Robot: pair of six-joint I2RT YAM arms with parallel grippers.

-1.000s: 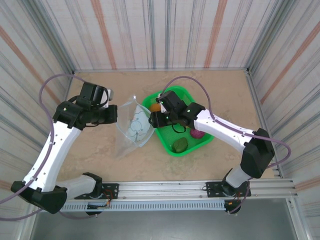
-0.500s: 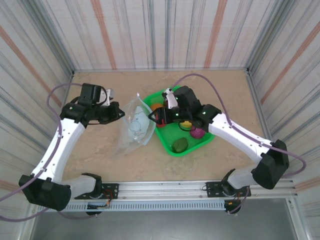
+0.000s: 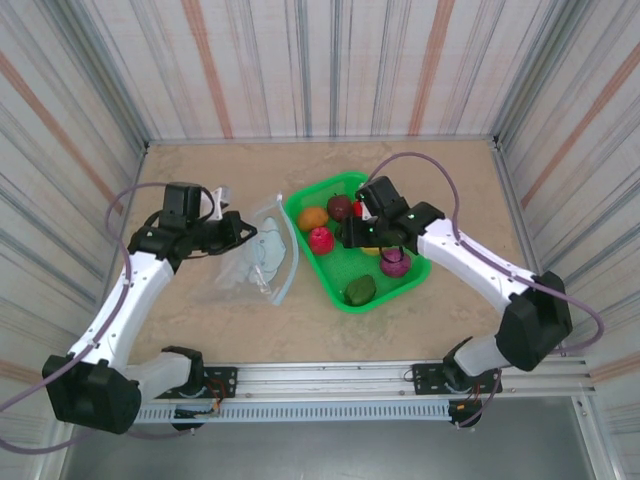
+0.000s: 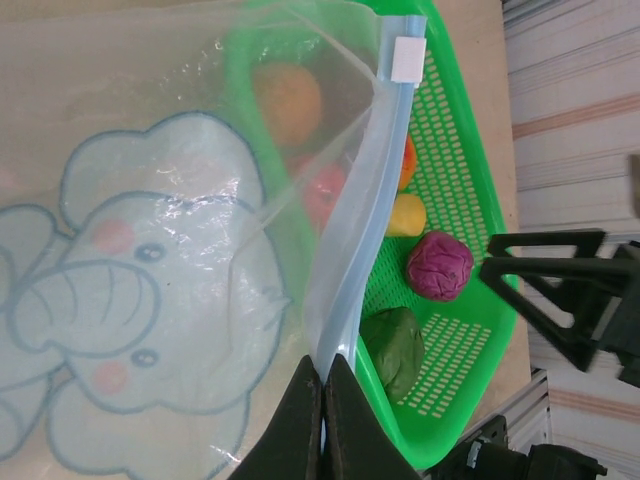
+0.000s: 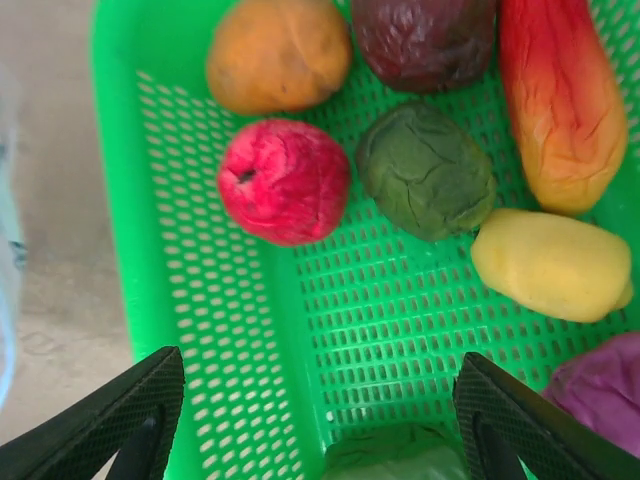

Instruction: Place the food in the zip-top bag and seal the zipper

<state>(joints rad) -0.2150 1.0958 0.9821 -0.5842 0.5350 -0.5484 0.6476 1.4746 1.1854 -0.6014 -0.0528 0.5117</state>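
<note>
Food (image 3: 312,218): all of it loose in the green basket (image 3: 300,205), none in the bag (image 3: 262,258) yet. Orange piece (image 5: 278,55), maroon piece (image 5: 425,40) and long red-orange piece (image 5: 560,100) along one wall; red piece (image 5: 283,180), dark green piece (image 5: 425,170) and yellow piece (image 5: 550,265) mid-floor; magenta piece (image 5: 600,385) off in a corner. Judged light and a little squashy, with crinkled skins offering fair grip; roundish, so likely to roll out of a poor pinch. Best taken across the middle, from above. Red piece probably the easiest pick, with bare mesh open on two sides.

Bag lying on the table (image 3: 300,330) just left of the basket, mouth turned toward it, elephant print on the side. Thin, floppy and probably slick; apt to sag shut unless held up by the rim. Left gripper (image 4: 320,400) pressed together on the middle of the pale blue zipper (image 4: 365,220), lifting that lip. Right gripper (image 5: 320,360) spread wide above the basket floor, holding nothing.

In the way: basket wall between food and bag mouth, to be cleared on every carry; white slider tab (image 4: 408,60) at one end of the zipper; purple cable (image 3: 420,160) looping over the right arm.
</note>
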